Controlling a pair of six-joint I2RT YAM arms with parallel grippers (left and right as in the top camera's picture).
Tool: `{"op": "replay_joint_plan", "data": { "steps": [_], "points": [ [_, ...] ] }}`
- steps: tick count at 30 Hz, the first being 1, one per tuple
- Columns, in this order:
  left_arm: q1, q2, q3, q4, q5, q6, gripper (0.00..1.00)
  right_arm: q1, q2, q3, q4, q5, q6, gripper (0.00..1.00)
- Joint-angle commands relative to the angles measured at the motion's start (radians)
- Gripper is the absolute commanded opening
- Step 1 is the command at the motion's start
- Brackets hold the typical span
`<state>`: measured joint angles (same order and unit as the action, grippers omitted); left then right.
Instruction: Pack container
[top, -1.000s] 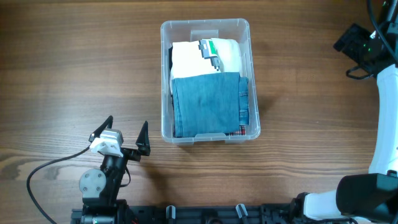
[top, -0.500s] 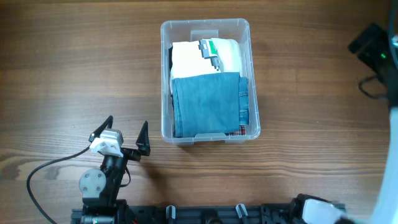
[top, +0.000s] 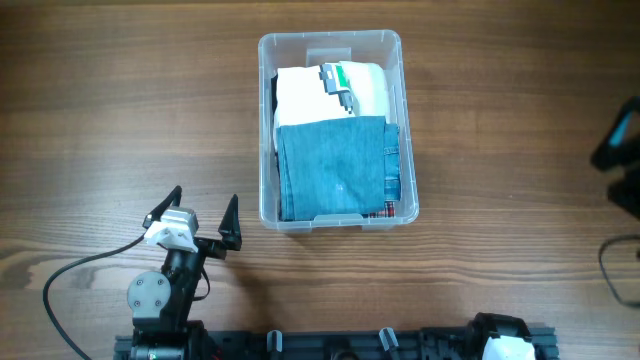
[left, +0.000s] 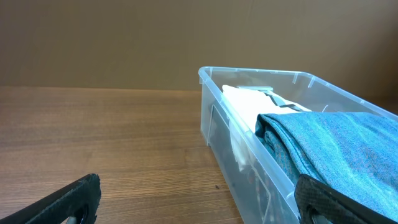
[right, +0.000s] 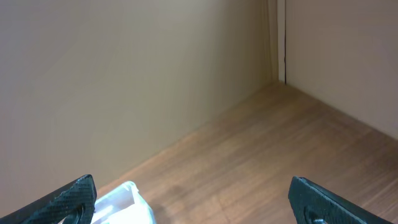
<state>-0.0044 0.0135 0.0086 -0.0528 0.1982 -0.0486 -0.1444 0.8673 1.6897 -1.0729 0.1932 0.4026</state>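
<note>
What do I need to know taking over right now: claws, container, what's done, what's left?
Left claw: open, empty, low over the table, front-left of the container and apart from it.
Right claw: open, empty, off to the right, away from the container.
Container: upright mid-table, holding a folded denim piece partly over a white folded garment with a green tag.
Done: clothes sit inside.
Left: no loose garment or lid in view; probably just check and park.
</note>
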Motion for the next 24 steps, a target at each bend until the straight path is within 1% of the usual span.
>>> {"op": "replay_joint_plan", "data": {
  "steps": [1,2,4,6,10,15,19,24],
  "points": [
    [0.007,-0.011,-0.003,-0.008,-0.013,0.018,1.00,0.011,-0.078,-0.025,-0.004,-0.013,-0.006,1.00],
    [0.007,-0.011,-0.003,-0.007,-0.013,0.018,1.00,0.013,-0.126,-0.071,-0.001,-0.072,-0.007,1.00],
    [0.007,-0.011,-0.003,-0.007,-0.013,0.018,1.00,0.014,-0.177,-0.146,0.021,-0.099,-0.007,1.00],
    [0.007,-0.011,-0.003,-0.007,-0.013,0.019,1.00,0.018,-0.242,-0.262,0.075,-0.109,-0.007,1.00],
    [0.007,-0.011,-0.003,-0.007,-0.013,0.018,1.00,0.069,-0.402,-0.552,0.264,-0.113,-0.010,1.00],
    [0.007,-0.011,-0.003,-0.007,-0.013,0.018,1.00,0.153,-0.591,-0.865,0.507,-0.113,-0.011,1.00],
    [0.007,-0.011,-0.003,-0.007,-0.013,0.018,1.00,0.165,-0.708,-1.073,0.652,-0.157,-0.020,1.00],
    [0.007,-0.011,-0.003,-0.007,-0.013,0.018,1.00,0.165,-0.829,-1.265,0.831,-0.273,-0.128,1.00]
  ]
}}
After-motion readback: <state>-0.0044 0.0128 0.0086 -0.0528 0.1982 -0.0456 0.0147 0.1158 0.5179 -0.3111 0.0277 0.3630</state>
